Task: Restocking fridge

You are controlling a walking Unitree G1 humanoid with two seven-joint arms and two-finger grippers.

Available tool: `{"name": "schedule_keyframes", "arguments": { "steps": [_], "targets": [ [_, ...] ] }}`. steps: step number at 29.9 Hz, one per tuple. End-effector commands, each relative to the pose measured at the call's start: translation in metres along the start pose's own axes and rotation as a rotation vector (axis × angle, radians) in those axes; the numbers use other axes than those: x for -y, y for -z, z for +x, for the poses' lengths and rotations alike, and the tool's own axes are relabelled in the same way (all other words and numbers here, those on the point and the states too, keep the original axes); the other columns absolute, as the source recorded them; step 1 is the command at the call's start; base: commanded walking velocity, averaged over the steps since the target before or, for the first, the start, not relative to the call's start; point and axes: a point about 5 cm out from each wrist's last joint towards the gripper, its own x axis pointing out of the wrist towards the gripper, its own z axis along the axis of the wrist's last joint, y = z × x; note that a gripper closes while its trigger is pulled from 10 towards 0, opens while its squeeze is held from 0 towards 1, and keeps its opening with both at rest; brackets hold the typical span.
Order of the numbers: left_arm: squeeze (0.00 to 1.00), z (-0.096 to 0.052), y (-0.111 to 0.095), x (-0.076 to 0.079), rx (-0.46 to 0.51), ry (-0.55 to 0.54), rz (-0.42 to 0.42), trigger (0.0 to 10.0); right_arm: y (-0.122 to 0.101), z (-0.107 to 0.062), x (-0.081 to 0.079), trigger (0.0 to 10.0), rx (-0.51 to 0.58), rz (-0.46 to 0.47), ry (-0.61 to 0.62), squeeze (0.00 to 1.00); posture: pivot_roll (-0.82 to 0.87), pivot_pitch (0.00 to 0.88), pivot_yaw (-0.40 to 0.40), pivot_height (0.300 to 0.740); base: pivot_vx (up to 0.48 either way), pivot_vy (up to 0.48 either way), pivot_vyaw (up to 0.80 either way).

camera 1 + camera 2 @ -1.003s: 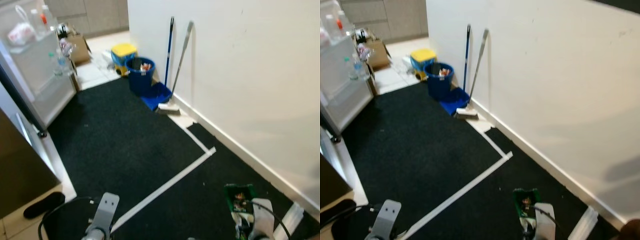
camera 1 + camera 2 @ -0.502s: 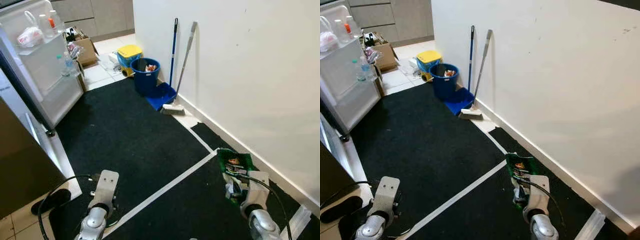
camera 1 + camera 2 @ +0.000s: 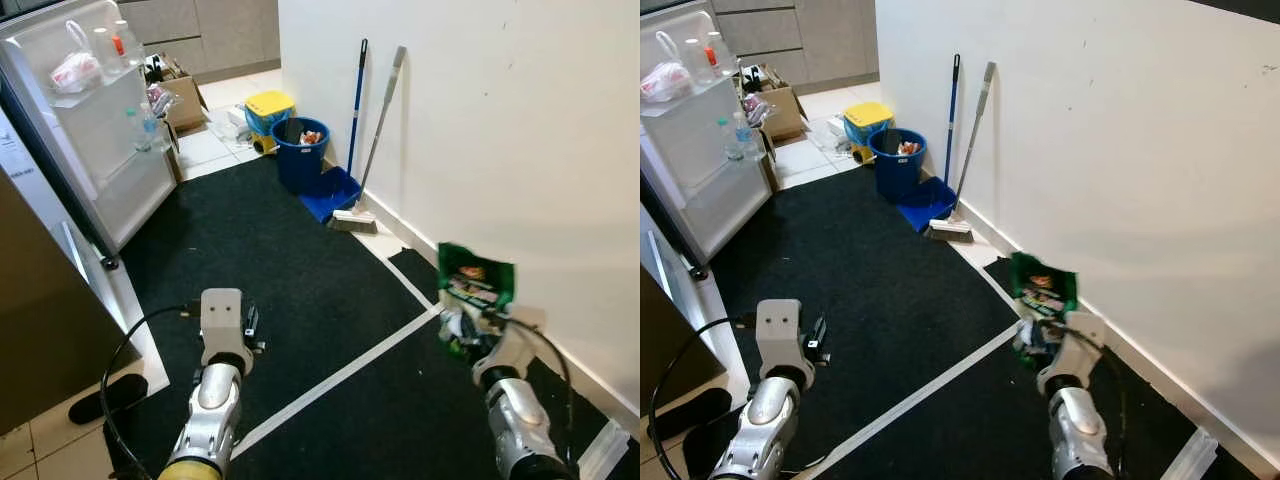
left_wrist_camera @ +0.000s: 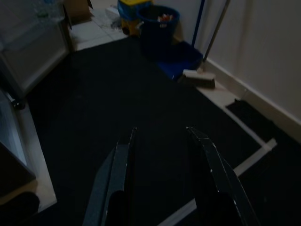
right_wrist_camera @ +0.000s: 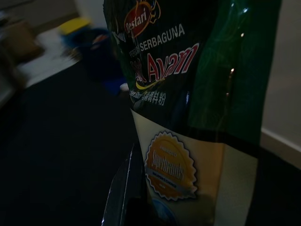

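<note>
A: Head camera first, what is in hand?

B: Packet (image 3: 476, 283), green, stands upright clamped in the right gripper (image 3: 470, 325) at about four o'clock, beside the white wall (image 3: 520, 130). A second ago it sat low at the bottom edge; it has since come up, and the whole scene has shifted with the camera. The left gripper (image 3: 250, 330) is at seven o'clock over the black carpet (image 3: 270, 260), and both arms now show more of their length.

A: And around them?

B: At ten o'clock the open fridge door (image 3: 95, 130) with bottles and a bag on its shelves. At twelve o'clock a blue bucket (image 3: 300, 150), a yellow bin (image 3: 268, 105), a blue dustpan (image 3: 335, 192) and a broom (image 3: 375, 140) against the wall. White tape (image 3: 340, 375) crosses the carpet between the arms.

A: Left wrist camera?

B: Dim. The left gripper's fingers (image 4: 120, 174) are spread apart with nothing between them, over the carpet.

A: Right wrist camera?

B: The packet close up, squeezed beside one black finger (image 5: 129, 188). It reads "Bestari", "SERBAGUNA" and "Ayam", with a gold seal reading "Superbrands" on the pale lower part.
</note>
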Motion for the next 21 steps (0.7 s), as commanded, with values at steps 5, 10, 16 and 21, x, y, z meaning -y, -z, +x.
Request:
{"name": "schedule_keyframes", "arguments": {
  "steps": [5,10,16,21],
  "targets": [
    [0.00,0.001,-0.008,0.017,0.031,0.071,0.020,10.0,-0.026,0.008,0.016,10.0,0.086,0.118,0.101,0.00,-0.02,0.000,-0.079,0.740,0.000,0.000,0.00],
    [0.00,0.001,-0.014,0.020,0.032,0.093,0.043,10.0,-0.025,0.008,0.015,10.0,0.078,0.122,0.113,0.00,-0.02,0.000,-0.091,0.740,0.000,0.000,0.00],
    [0.00,0.003,-0.017,0.021,0.036,0.118,0.093,10.0,-0.022,0.007,0.004,10.0,0.075,0.101,0.078,0.00,-0.02,0.000,-0.101,0.740,0.000,0.000,0.00],
    [0.00,0.004,-0.016,0.016,0.027,0.108,0.099,10.0,-0.020,0.006,0.002,10.0,0.065,0.090,0.063,0.00,-0.03,0.005,-0.088,0.740,0.000,0.000,0.00]
  ]
}}
